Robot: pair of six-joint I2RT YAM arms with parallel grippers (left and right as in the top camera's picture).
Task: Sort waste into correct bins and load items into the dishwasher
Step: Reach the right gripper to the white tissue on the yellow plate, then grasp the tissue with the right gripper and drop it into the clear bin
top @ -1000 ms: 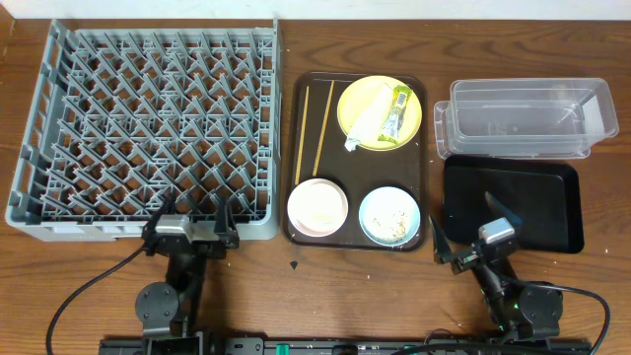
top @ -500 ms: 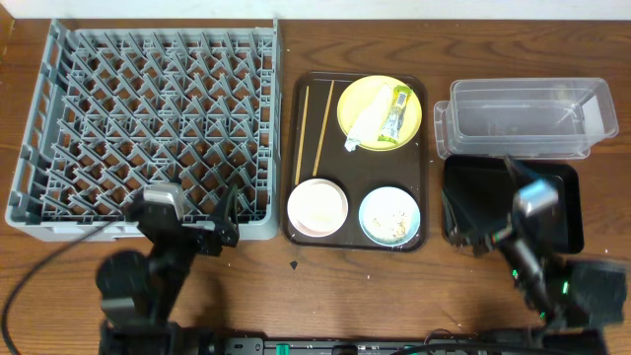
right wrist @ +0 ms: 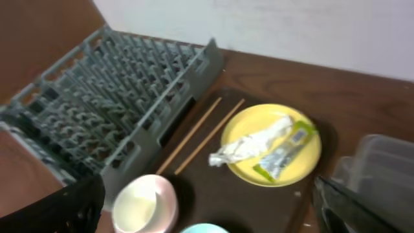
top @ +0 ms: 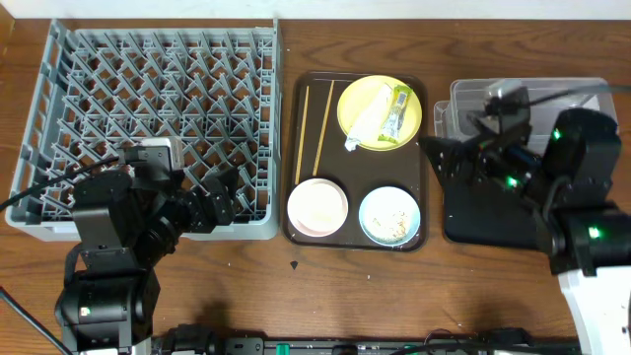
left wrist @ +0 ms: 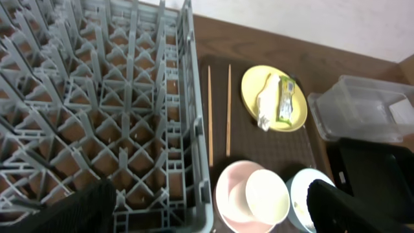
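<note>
The grey dish rack [top: 148, 118] fills the left. On the brown serving tray [top: 360, 166] lie two chopsticks [top: 319, 128], a yellow plate [top: 367, 97] with a yellow-green wrapper [top: 398, 110] and crumpled white paper [top: 363, 124], a small white dish [top: 316, 207] and a light-blue bowl [top: 389, 215] with rice scraps. A white cup [left wrist: 266, 194] stands in the dish. My left gripper [top: 219, 197] is open over the rack's front right corner. My right gripper [top: 455, 166] is open over the black tray [top: 473, 222] and clear tub [top: 572, 99], partly hiding both.
The left wrist view shows the rack [left wrist: 97, 97], chopsticks [left wrist: 228, 107], plate [left wrist: 294, 120] and tub [left wrist: 369, 113]. The right wrist view shows the rack [right wrist: 110, 97], plate [right wrist: 304, 165], dish [right wrist: 145, 204] and tub [right wrist: 381, 168]. Bare wood runs along the front edge.
Both arms have risen from the table's front edge and swung forward: the left over the rack's front, the right over the black tray and tub. Nothing has been picked up.
</note>
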